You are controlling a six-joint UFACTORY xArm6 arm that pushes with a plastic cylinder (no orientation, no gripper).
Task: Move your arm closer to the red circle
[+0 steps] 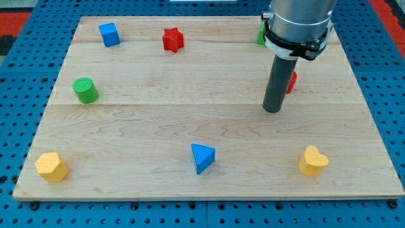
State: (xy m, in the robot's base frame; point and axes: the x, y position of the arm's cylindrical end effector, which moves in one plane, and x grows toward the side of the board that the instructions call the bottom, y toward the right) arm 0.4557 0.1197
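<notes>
Beside red circle (pixel 292 82) | my tip (pixel 272 111) | view's left, touching unclear

Wood board (pixel 190 126) w/ coloured blocks, scattered

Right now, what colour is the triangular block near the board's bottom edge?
Blue triangular block, clearest in the camera view.

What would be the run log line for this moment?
my tip: just left of red circle | circle mostly hidden by rod | contact: cannot tell
</notes>
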